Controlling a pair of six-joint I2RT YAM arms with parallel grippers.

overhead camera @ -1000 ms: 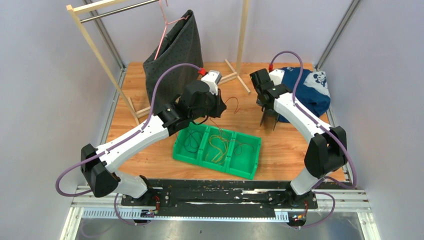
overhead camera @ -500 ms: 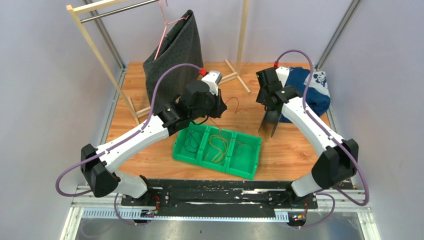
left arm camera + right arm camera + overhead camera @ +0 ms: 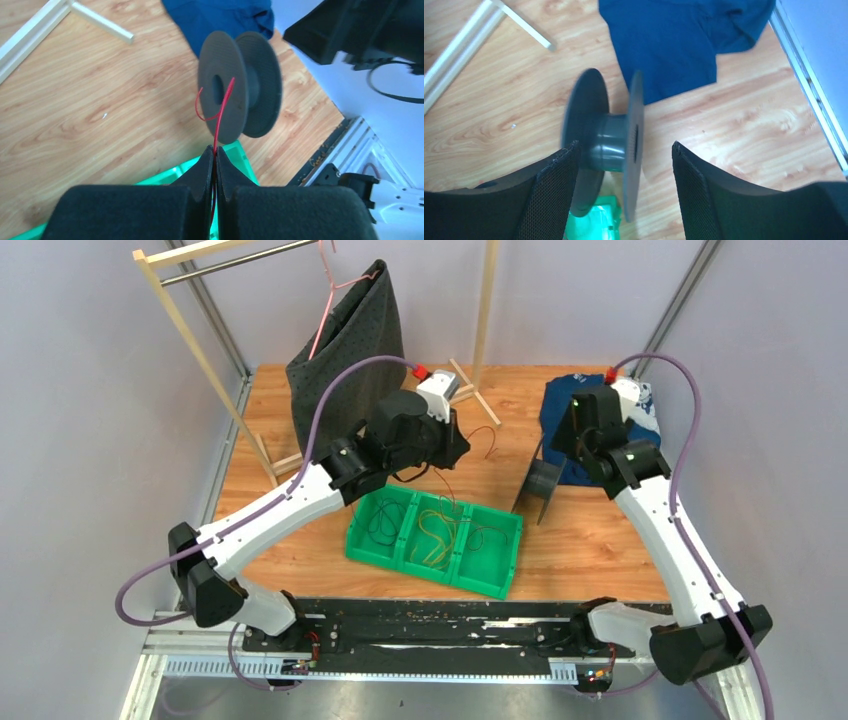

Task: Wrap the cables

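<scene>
Now red cable (image 3: 223,105) pinched in left hand (image 3: 215,150); spool (image 3: 250,85) beyond.

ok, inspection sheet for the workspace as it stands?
surface: wooden table, no damage seen.
job's things: red wire rises in front of the spool, hub bare; yellow wire and dark wire lie in the green bin.
clutter: blue shirt beyond the spool; dark garment hanging on the wooden rack.
grippers: left end effector shut on red wire; right end effector open, facing the spool.
cables: purple hoses arc over both arms.
surroundings: grey walls; nothing else seen.
</scene>
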